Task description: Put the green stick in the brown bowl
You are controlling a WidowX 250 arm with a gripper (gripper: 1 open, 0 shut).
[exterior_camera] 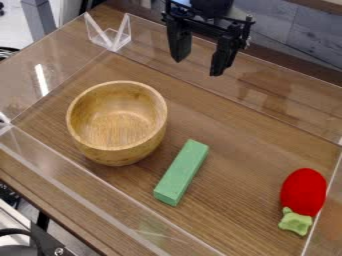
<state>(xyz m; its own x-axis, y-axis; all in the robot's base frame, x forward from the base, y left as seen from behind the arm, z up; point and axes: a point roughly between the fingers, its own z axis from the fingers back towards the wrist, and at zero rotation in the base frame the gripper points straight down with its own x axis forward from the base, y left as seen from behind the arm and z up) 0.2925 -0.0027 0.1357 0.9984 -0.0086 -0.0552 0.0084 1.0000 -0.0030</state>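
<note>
The green stick [182, 172], a flat light-green block, lies on the wooden table just right of the brown bowl [118, 121], running diagonally toward the front. The round wooden bowl stands upright with nothing inside it. My gripper [201, 52] hangs at the back of the table, above and behind both objects, pointing down. Its two black fingers [177, 44] are spread apart with nothing between them. It touches neither the stick nor the bowl.
A red strawberry-like toy [303, 194] with a pale-green stem lies at the front right. Clear plastic walls [107, 33] ring the table, with a folded clear piece at the back left.
</note>
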